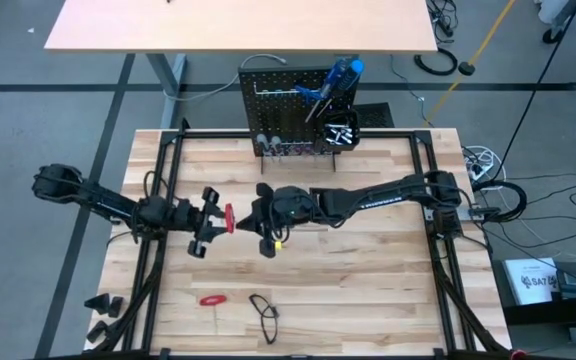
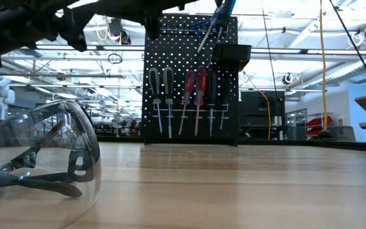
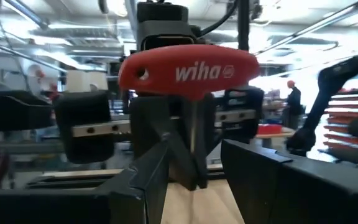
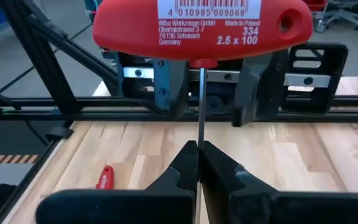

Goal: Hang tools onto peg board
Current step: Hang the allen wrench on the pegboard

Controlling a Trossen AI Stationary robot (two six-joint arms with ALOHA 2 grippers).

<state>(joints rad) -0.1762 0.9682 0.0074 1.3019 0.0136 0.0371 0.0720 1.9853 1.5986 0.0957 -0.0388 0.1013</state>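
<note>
Nearest the table's front edge lie clear safety glasses (image 1: 264, 313) and 1 red-handled tool (image 1: 213, 298), not yet hung. Mid-table, both arms meet over a red T-handle hex key (image 1: 230, 217) held above the wood. The right gripper (image 4: 199, 163) is closed on its thin shaft, while the left gripper (image 1: 208, 222) sits at the red handle; its jaws look part open, though that is a judgement. At the far edge stands the peg board (image 2: 191, 79), already carrying about 6 screwdrivers (image 2: 184, 95) plus blue-handled tools (image 1: 336, 80). Most hanging appears done; at least 2 tools remain.
</note>
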